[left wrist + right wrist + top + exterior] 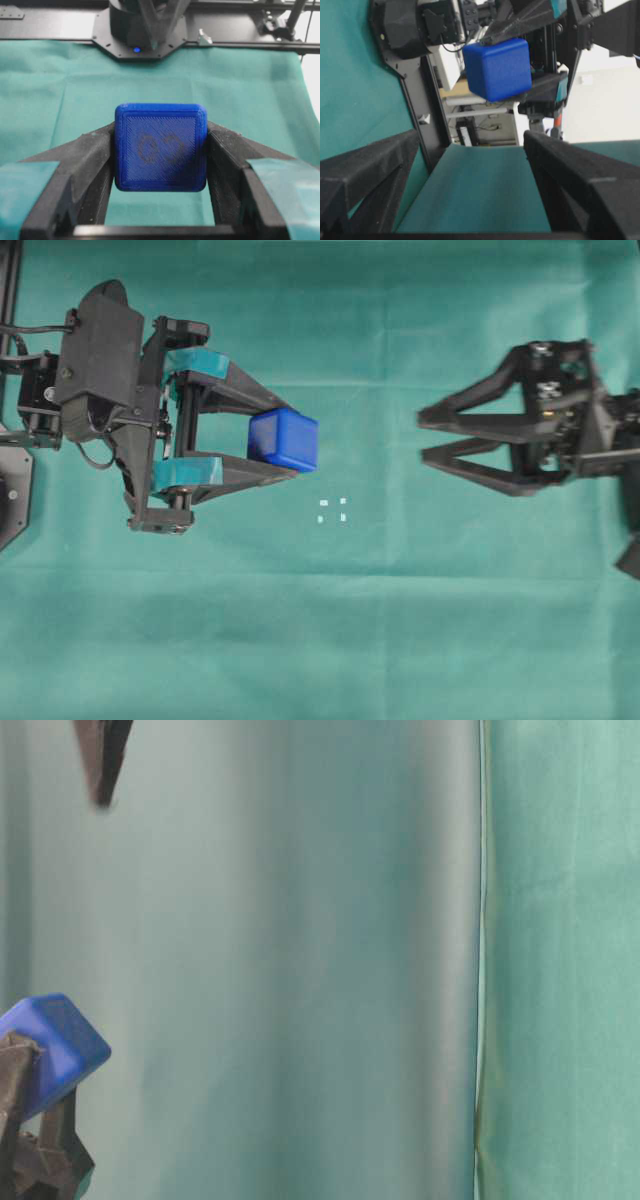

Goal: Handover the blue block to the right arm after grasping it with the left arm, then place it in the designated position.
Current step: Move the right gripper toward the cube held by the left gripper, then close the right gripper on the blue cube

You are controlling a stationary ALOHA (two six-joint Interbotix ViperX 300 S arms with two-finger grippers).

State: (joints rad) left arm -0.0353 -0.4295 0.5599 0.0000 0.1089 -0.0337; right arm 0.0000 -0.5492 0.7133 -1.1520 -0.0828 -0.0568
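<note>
Blue block [283,439]: small glossy cube with rounded edges, sitting clamped between the fingertips of the left gripper [290,438] and lifted off the cloth. In the left wrist view the block [160,147] is showing a flat square face bearing a faint rounded mark, with a black finger pressing against each of its side faces. In the table-level view the block [55,1047] is appearing at the lower left edge, tilted, above a dark fingertip.

Left gripper: black, with teal tape bands [195,365] wrapping both fingers near their bases; it is pointing toward the middle of the overhead view and is holding the blue block at a moderate opening.

Designated position [331,510]: four tiny white marks forming a small square on the cloth, lying just below and to the right of the block in the overhead view, between the two grippers and nearer the left one.

Right gripper [422,437]: all black, no tape, facing the left gripper from the right side of the overhead view, well apart from the block. Its fingers are standing spread wide and are gripping nothing. In the right wrist view both black fingers [580,175] are framing the bottom corners, with the block [498,68] appearing ahead of and above them, held by the left gripper.

Tabletop [330,640]: covered by a green cloth with faint fold creases.
</note>
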